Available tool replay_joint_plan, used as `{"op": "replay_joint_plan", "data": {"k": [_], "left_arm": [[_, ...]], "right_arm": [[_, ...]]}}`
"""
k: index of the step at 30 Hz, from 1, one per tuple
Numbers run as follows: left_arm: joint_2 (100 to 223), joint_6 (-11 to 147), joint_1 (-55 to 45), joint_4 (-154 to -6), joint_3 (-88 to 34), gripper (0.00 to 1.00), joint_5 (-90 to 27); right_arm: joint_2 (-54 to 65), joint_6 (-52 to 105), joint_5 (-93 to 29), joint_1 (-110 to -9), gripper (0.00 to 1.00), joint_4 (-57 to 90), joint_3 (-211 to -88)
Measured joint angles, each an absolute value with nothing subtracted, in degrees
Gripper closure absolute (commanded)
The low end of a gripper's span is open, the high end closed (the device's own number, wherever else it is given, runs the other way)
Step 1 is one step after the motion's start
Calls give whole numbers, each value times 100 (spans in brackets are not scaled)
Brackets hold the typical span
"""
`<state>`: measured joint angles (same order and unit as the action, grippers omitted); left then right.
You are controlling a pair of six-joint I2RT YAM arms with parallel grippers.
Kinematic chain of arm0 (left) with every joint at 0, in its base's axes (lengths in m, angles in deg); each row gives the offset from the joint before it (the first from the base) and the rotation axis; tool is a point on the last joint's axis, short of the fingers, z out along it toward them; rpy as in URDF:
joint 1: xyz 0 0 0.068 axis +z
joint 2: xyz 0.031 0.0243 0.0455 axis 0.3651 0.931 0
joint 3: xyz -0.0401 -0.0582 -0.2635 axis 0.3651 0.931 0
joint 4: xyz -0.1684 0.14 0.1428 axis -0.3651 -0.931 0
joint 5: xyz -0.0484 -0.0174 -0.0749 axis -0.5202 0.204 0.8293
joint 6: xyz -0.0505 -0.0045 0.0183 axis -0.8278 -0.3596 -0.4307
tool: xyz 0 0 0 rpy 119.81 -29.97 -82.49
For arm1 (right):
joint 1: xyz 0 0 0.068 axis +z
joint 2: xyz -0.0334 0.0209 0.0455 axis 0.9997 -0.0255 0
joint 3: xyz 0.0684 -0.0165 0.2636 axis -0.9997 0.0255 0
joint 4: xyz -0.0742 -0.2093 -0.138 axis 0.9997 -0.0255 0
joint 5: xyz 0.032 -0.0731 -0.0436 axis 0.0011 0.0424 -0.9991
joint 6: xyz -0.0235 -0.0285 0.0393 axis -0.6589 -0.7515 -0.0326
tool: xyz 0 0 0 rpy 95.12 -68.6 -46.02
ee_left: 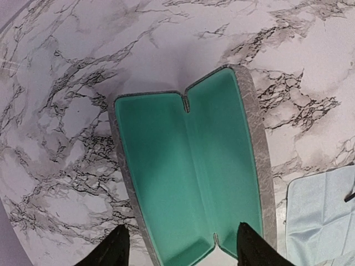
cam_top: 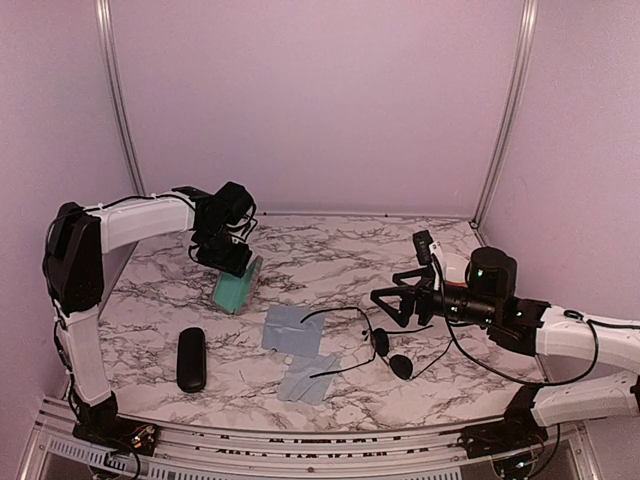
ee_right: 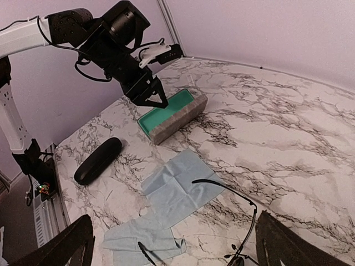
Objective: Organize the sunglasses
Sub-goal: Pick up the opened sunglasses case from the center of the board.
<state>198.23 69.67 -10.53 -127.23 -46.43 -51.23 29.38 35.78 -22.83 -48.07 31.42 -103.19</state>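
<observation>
Showing L gripper (cam_top: 232, 262) over open grey case (cam_top: 238, 290), fingers apart, empty — R gripper (cam_top: 380, 308) spread wide nr sunglasses (cam_top: 380, 342), lying on table (cam_top: 330, 250) by blue cloth (cam_top: 290, 330).

Your left gripper (cam_top: 234, 263) hangs over the open case (cam_top: 237, 288) at the table's (cam_top: 330, 250) left rear. Nearer you, front-left, lies the closed case (cam_top: 191, 358). In the centre, the rear cloth (cam_top: 288, 328) touches the front cloth (cam_top: 305, 382). The sunglasses (cam_top: 388, 350) lie just right, arms reaching onto both cloths, beneath your right gripper (cam_top: 381, 307).
</observation>
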Motion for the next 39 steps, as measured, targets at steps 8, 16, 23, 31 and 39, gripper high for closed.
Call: {"op": "replay_joint_plan", "data": {"k": [8, 16, 23, 31, 39], "left_arm": [[20031, 6484, -1057, -12692, -4632, 26, -5094], [19834, 6457, -1322, -12408, -4425, 25, -4954], [19231, 6440, -1422, -12286, -4329, 26, -5029], [19021, 6335, -1403, -12299, -4237, 27, -5604], [19692, 6175, -611, -12279, -3837, 34, -5300]], "right_arm": [[2884, 3578, -2298, -4807, 2, 3148, -10310], [2790, 3574, -2325, -4807, 2, 3172, -10253], [2768, 3554, -2412, -4807, 2, 3137, -10257], [2560, 3486, -2489, -4807, 3, 3105, -10325], [2512, 3475, -2471, -4807, 3, 3006, -10327]]}}
